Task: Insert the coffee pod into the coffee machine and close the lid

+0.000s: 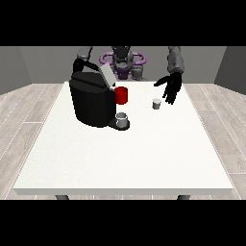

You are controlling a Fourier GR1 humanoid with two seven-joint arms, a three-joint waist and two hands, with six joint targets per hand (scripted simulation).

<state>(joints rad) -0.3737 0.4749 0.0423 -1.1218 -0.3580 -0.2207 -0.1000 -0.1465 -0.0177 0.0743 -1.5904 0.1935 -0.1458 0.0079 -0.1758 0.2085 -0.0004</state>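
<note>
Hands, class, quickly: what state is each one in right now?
Hand at the view's right: open, fingers spread, holding nothing.
Hand at the view's left: hidden behind the coffee machine; not visible.

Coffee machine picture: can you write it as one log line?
pod: on table, outside coffee machine | lid: open | hand at the view's right: open, near pod

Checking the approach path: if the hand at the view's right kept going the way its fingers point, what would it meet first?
Probably the table, just right of the pod. The hand is open, fingers pointing down and slightly toward the camera. Depth is unclear, so it may graze the pod.
</note>
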